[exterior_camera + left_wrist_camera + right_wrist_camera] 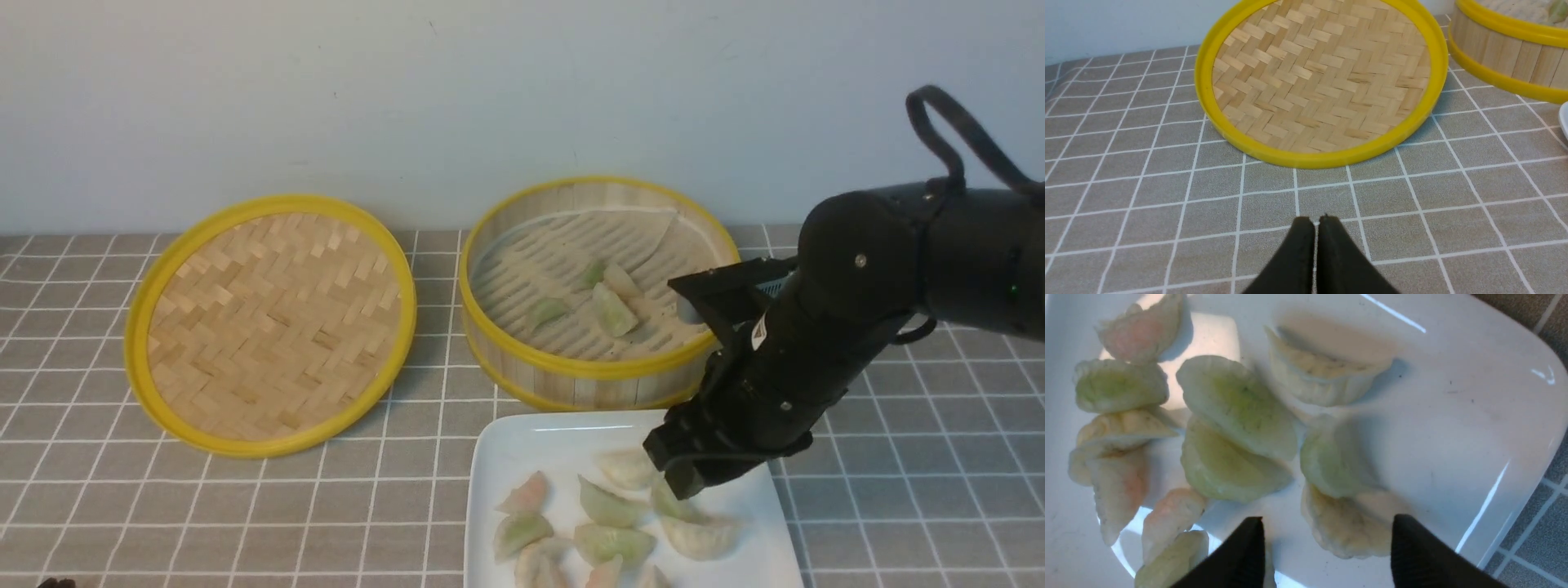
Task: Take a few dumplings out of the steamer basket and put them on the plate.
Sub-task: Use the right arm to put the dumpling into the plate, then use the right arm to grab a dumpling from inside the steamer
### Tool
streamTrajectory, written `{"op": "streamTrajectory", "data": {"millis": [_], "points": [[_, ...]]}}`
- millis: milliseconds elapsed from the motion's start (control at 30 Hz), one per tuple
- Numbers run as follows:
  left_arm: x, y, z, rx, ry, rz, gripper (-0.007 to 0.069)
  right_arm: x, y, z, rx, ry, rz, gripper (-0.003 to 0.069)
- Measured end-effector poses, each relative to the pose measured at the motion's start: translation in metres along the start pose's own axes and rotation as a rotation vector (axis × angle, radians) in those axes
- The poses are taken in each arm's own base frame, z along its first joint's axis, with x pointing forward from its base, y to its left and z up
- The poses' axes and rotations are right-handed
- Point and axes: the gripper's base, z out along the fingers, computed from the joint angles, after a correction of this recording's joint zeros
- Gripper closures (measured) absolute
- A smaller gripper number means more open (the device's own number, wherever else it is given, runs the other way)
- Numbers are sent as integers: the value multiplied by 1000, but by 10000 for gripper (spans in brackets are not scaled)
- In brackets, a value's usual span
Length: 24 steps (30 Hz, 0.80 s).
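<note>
hovering over the right half of the plate point(531, 445), the right gripper point(679, 483) points down with its jaws apart and nothing clamped between them. in the right wrist view both black fingertips point(1241, 555) stand clear of the food. a green dumpling point(1331, 461) and a paler dumpling point(1347, 526) lie on the plate in line with the gap between the fingers. the two touch each other, and the paler one is nearer the tips. whether the tips touch the plate cannot be told.

about ten dumplings point(608, 506) lie on the plate in a loose cluster, several touching. most are pale green, a few pinkish. the plate sits just in front of the basket point(571, 369), whether touching it cannot be told. about four more lie near the middle of the basket floor, well apart from the right gripper.

the left gripper point(1314, 220) has its jaws together on nothing, over the cloth point(1147, 183) near the lid point(1323, 81). the lid lies left of the basket, apart from it.
</note>
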Motion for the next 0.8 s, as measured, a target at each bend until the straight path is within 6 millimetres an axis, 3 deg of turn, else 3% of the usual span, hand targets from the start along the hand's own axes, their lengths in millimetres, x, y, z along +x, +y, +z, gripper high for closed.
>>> {"op": "streamTrajectory", "data": {"millis": [33,67,133,267,333,367,433,500,800], "points": [[0,0,0,0,0,0,629,-1,0,0,0,-2,0,246],[0,0,0,0,0,0,629,-6,1,-4,3,-24,-6,196],[0,0,0,0,0,0,629,-27,5,-21,6,-129,-6,151],[0,0,0,0,0,0,629,-71,12,-52,15,-307,-23,131],[0,0,0,0,0,0,629,-92,14,-55,25,-343,-37,130],[0,0,0,0,0,0,629,-109,14,-52,36,-353,-48,130],[0,0,0,0,0,0,629,-124,14,-45,48,-343,-56,130],[0,0,0,0,0,0,629,-136,11,-23,69,-281,-62,130],[0,0,0,0,0,0,629,-151,-6,41,179,-134,-47,128]]}}
